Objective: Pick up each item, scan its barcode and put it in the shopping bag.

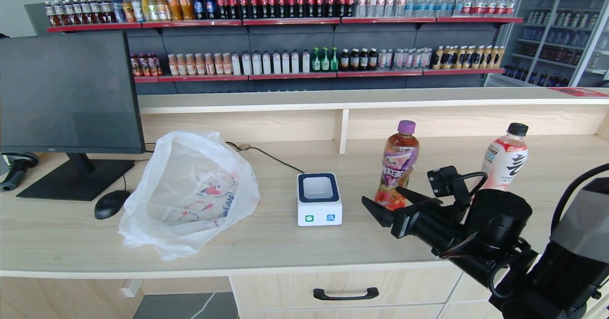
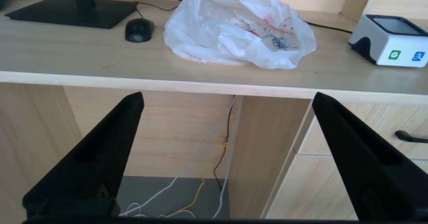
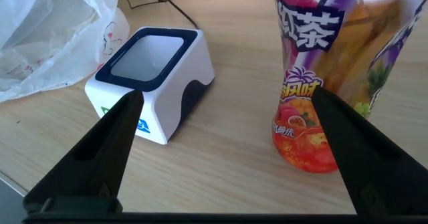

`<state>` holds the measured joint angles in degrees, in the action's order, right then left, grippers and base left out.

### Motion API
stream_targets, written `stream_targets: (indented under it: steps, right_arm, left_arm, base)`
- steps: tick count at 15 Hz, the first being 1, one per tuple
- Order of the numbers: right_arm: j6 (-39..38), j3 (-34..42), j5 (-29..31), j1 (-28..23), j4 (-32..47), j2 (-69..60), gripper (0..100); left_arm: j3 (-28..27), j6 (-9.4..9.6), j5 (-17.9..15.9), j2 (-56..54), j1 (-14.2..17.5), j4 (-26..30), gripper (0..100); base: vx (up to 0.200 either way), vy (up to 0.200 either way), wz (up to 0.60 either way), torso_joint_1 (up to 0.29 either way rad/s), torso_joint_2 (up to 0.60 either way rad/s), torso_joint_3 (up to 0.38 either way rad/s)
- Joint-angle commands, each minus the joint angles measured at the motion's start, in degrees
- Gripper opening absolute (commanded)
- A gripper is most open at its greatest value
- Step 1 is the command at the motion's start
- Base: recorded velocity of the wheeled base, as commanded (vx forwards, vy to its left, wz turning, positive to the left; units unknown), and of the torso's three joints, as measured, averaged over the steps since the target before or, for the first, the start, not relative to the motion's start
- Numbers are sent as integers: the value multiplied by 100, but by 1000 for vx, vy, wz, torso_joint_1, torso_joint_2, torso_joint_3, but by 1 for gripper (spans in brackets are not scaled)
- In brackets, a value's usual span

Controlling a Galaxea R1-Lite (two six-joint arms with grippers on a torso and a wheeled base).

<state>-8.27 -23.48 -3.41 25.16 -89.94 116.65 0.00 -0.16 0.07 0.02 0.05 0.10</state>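
Counter [image 1: 285,243]: pale wood-grain laminate, flat, smooth, with a raised back ledge at the far edge.

Monitor [image 1: 66,91]: matte black, rectangular, screen dark, on a flat square foot at the far left of the counter.

Shopping bag [image 1: 190,195]: thin translucent white plastic, crumpled and slumped into a soft mound, red and blue print showing through. It lay left of centre, mouth open upward, between the mouse and the scanner.

Right gripper [image 1: 380,195]: black, hard, two wedge-shaped fingers spread wide, holding nothing. It was low over the counter at the right, pointing left and far, on the near side of the purple-capped bottle [image 1: 398,164]. The bottle's base lay ahead of the gap, closer to one finger; no contact seen.

Left gripper [image 2: 227,97]: same black wedge fingers, spread apart, empty, held in front of the counter's near edge and facing its front panel.

Purple-capped bottle: clear plastic, upright, waisted cylinder, amber drink, glossy wrap with fruit print, right of the scanner.

Black-capped bottle [image 1: 505,157]: upright, opaque white and pink wrap, rounded shoulders, farther right and well apart from the first.

Scanner [image 1: 319,199]: small white plastic box, rounded corners, sloped glass window framed in dark blue, at centre.

Mouse [image 1: 111,204]: black, smooth, oval dome, just left of the bag.
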Motion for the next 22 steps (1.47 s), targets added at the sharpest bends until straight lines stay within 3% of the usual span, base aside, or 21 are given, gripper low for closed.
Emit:
stream_targets:
  steps: [1, 22]
  right_arm:
    - [0, -8, -1, -55, -6, -20, 100]
    - [62, -227, -1, -284, -6, 77, 100]
  left_arm:
    - [0, -2, 1, -2, 4, -1, 100]
    - [0, -2, 1, -2, 4, -1, 100]
  base:
    - [0, 0, 0, 0, 0, 0]
    - [0, 0, 0, 0, 0, 0]
